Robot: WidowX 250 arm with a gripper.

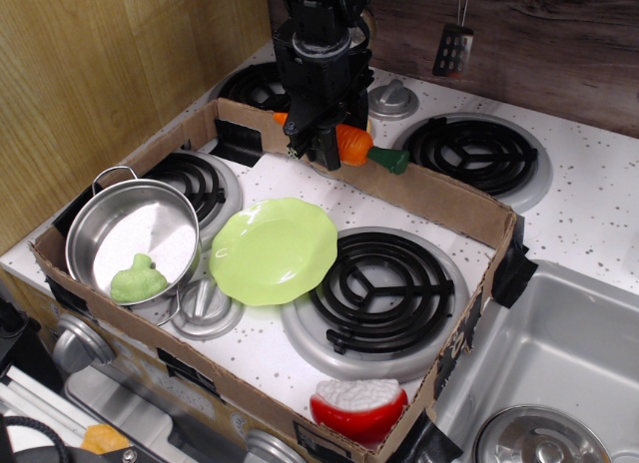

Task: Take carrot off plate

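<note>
The light green plate [273, 250] lies bare inside the cardboard box, between the burners. My gripper [318, 147] is shut on the orange carrot [353, 144] and holds it in the air above the box's back wall, well behind the plate. The carrot's dark green stem end [390, 160] points right. Its left end is mostly hidden behind the fingers.
A cardboard box wall [429, 192] rings the stove top. A steel pot [133, 235] with a green toy [138, 279] sits at the left. A red and white toy [358, 404] lies at the front. A sink [559, 363] is at the right. A grater [453, 50] hangs on the back wall.
</note>
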